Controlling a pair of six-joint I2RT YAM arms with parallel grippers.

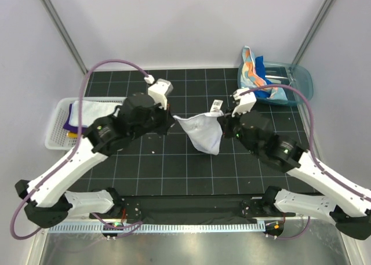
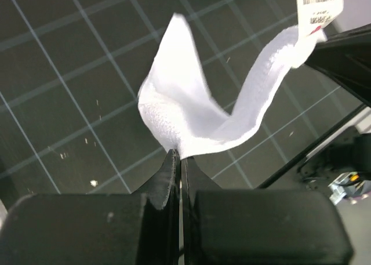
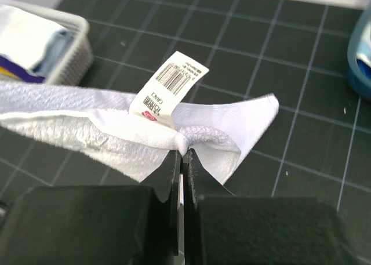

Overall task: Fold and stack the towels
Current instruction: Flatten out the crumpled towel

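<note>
A plain white towel [image 1: 204, 133] hangs stretched between both grippers over the middle of the black gridded mat. My left gripper [image 1: 173, 119] is shut on its left corner; in the left wrist view the towel [image 2: 191, 114] rises from the pinched jaws [image 2: 181, 156]. Over on the other side, my right gripper [image 1: 223, 118] is shut on the right corner beside the barcode label [image 3: 168, 86], the towel [image 3: 87, 126] bunched at the jaws [image 3: 184, 152]. More towels lie in the white mesh basket [image 1: 58, 138] and the teal tub [image 1: 301, 82].
The white mesh basket at the left holds a white towel [image 1: 95, 111] and a purple one [image 1: 72, 126]. At the back right, the teal tub holds a spotted light blue towel [image 1: 252, 71] and a bright blue one [image 1: 271, 73]. Metal frame posts rise at both back corners.
</note>
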